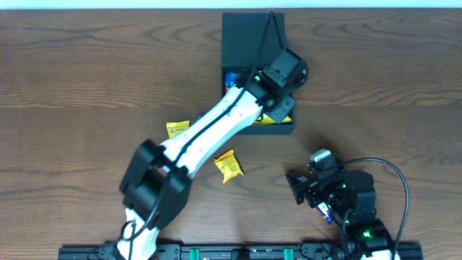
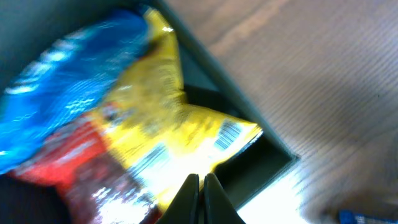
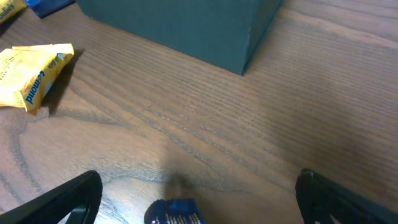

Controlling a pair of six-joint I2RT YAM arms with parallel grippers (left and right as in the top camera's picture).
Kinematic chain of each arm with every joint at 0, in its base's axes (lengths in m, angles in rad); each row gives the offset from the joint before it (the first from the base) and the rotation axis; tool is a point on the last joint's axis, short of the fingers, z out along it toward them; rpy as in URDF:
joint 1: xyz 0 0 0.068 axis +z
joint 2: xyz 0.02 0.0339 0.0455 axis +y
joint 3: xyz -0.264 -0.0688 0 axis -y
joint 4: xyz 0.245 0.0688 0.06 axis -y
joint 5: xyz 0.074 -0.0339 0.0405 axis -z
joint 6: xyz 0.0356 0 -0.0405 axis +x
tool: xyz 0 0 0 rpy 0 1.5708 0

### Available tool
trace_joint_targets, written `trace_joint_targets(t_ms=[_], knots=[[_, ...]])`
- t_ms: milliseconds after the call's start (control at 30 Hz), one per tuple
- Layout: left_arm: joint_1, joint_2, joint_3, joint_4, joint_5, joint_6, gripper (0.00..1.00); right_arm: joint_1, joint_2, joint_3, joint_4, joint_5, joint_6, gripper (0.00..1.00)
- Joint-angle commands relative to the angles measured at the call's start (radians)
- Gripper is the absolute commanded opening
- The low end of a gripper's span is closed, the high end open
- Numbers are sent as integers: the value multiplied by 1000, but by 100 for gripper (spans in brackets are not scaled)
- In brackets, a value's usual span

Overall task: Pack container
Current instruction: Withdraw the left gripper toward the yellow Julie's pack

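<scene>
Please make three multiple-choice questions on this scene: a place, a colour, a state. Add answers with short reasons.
1. The left gripper is: A) over the container's inside B) beside the right arm C) at the table's left edge
2. The packet under it is: A) green B) yellow C) white
3. The right gripper is: A) shut on a packet B) shut, empty C) open
1A: its camera looks into the container. 2B: yellow foil shows below it. 3C: its jaws stand wide.

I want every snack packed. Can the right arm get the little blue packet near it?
Probably yes. The blue packet sits right between the open jaws of the right arm, with nothing in the way.
</scene>
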Motion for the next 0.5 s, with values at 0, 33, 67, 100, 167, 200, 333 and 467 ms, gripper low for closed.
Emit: trace_joint_targets(t_ms=[0,33,67,100,167,200,333,467], knots=[[8,-67,-6,-42,-121,-77,6,-7,-2,-4,-1,0,-11,99],[8,-86,-6,-57,-136,-96,6,-7,-2,-4,-1,0,-11,99],[8,-105,-6,-72,-144,-103,6,-7,-2,-4,-1,0,-11,99],[8,-131,-6,-91,-150,-102,6,-7,-2,-4,-1,0,-11,99],[12,-183,-6,-129,-160,-93,13,-7,-2,-4,-1,0,-11,99],[18,-200,-6,-142,-160,-86,19,-7,-2,-4,-1,0,-11,99],[64,-257,-9,-198,-160,-59,31,-7,-2,-4,-1,0,-11,99],[85,-309,-14,-259,-185,-27,58,-7,-2,-4,-1,0,-11,99]])
